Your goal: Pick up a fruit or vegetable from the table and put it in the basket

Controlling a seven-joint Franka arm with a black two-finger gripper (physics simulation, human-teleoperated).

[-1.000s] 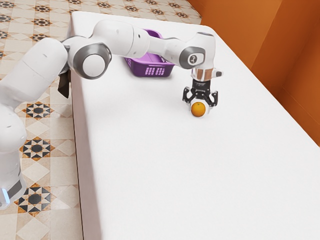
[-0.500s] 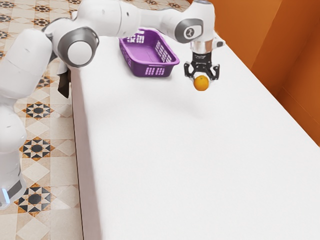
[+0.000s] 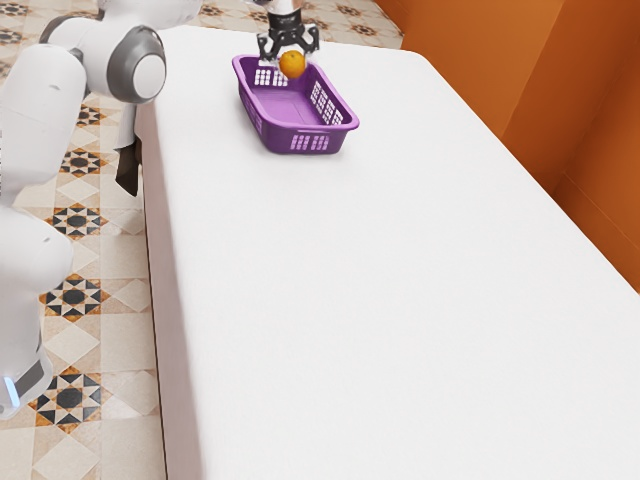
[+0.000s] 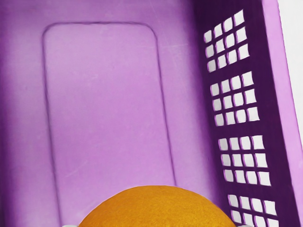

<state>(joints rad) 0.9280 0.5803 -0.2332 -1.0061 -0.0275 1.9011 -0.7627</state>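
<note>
In the exterior view my gripper is at the top, over the far part of the purple basket, shut on an orange. The fruit hangs between the fingertips, above the basket's floor. In the wrist view the orange appears large at the lower edge, with the basket's floor beneath it and a slotted side wall beside it. Pale bits of the fingertips show at either side of the fruit.
The basket stands upright on the white table, near its far end. An orange-brown wall rises beyond the table's edge at the exterior view's right. Patterned tiles cover the floor at the exterior view's left.
The orange was first low at the table, then lifted in my gripper. Since then hand and fruit have moved toward the exterior view's upper left, over the basket, which has stayed put.
</note>
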